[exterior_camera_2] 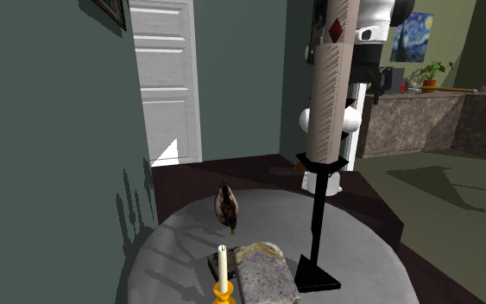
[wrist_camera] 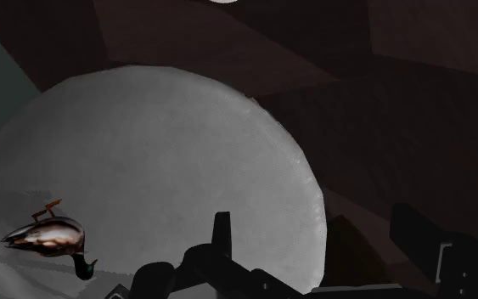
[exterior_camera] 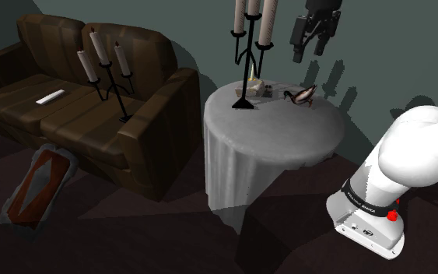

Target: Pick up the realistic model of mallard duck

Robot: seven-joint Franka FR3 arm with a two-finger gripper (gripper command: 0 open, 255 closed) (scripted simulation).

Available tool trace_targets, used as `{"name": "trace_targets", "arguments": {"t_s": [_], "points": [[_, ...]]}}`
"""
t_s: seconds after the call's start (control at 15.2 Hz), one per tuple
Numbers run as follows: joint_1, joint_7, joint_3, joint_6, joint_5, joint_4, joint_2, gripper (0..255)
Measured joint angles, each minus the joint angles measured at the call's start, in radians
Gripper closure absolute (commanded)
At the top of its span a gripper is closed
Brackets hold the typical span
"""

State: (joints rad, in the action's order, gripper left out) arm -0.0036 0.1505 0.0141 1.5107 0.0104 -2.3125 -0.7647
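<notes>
The mallard duck model (exterior_camera: 303,96), brown-bodied with a dark green head, lies on the round table covered in grey cloth (exterior_camera: 279,132), near the far edge by the wall. In the second exterior view the duck (exterior_camera_2: 227,207) rests at the table's back, to the left of the candelabra. My black gripper (exterior_camera: 308,53) hangs open well above the duck, holding nothing. In the wrist view the duck (wrist_camera: 46,238) lies off to one side of the fingers (wrist_camera: 222,231), far below them on the tabletop (wrist_camera: 169,161).
A tall black candelabra (exterior_camera: 248,62) with three candles stands on the table beside the duck, with a small candle (exterior_camera_2: 223,272) and a stone-like block (exterior_camera_2: 265,275) next to it. A brown sofa (exterior_camera: 77,109) stands at the shoulder view's left. The wall is close behind the table.
</notes>
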Motion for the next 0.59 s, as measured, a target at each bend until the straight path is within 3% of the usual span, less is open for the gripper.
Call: {"name": "trace_targets", "arguments": {"t_s": [0.59], "points": [[-0.038, -0.121, -0.105, 0.14, -0.074, -0.044, 0.121, 0]]}}
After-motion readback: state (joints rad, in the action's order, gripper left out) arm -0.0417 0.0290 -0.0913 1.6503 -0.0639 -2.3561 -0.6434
